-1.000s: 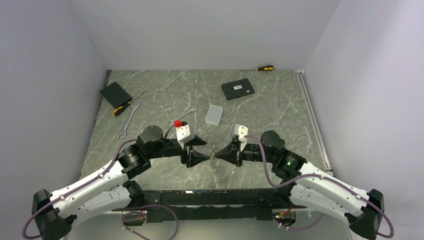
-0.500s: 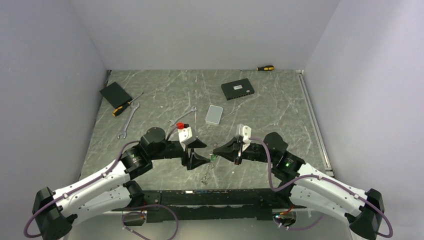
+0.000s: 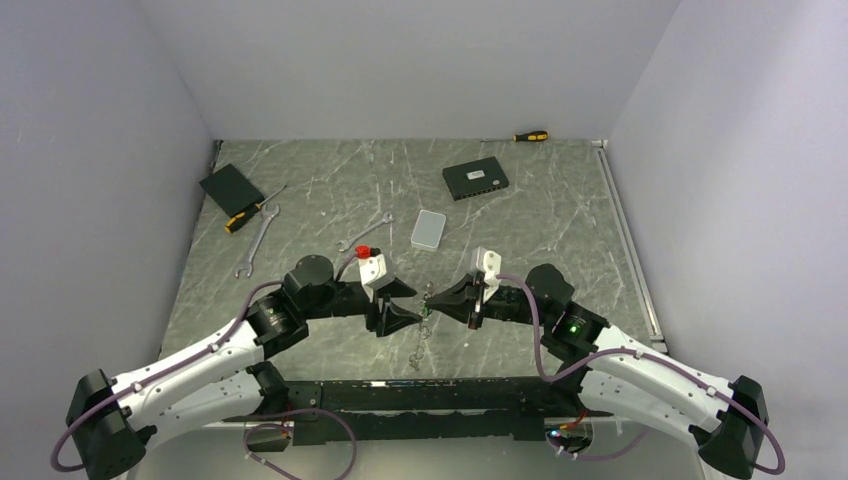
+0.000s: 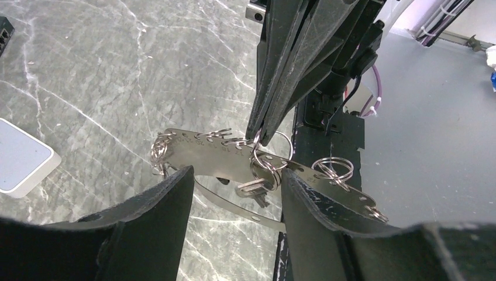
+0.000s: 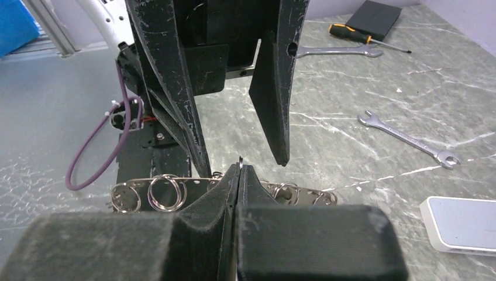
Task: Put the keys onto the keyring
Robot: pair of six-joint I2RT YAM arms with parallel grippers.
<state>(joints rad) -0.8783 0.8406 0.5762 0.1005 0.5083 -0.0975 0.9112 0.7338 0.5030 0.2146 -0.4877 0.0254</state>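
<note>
- The right gripper (image 5: 240,168), at the bottom centre of its wrist view, has its two black padded fingers pressed flat together, with a thin end of wire poking out at the tips.
- In the left wrist view the same gripper comes down from the top of the frame and is clamped on a small silvery wire split ring (image 4: 274,146).
- That ring hangs on the keyring (image 4: 205,143), which shows here as a long, flat, curved silvery metal band stamped with small marks and carrying several little split rings along its edge.
- A small flat silver key (image 4: 254,188) dangles from the pinched ring, just below the band at centre frame.
- The left gripper (image 4: 236,171) has its two black fingers spread wide at the bottom of its wrist view, with the band running across the gap between them. I cannot tell whether either finger touches it.
- In the overhead view both grippers meet tip to tip at lower centre, and part of the keyring trails down toward the bottom edge of the table.
- The dark grey-green marbled tabletop (image 3: 560,240) also holds the following, all well apart from the grippers:
  - a flat white rectangular box (image 3: 428,229) just above centre;
  - a flat black box with a row of ports (image 3: 475,179) above it;
  - a black square pad (image 3: 231,187) at upper left;
  - an orange-and-black-handled screwdriver (image 3: 243,217) beside the pad;
  - a long silver wrench (image 3: 256,243) left of centre;
  - a shorter silver wrench (image 3: 365,232) nearer the centre;
  - a second orange-and-black screwdriver (image 3: 530,136) against the back wall.
</note>
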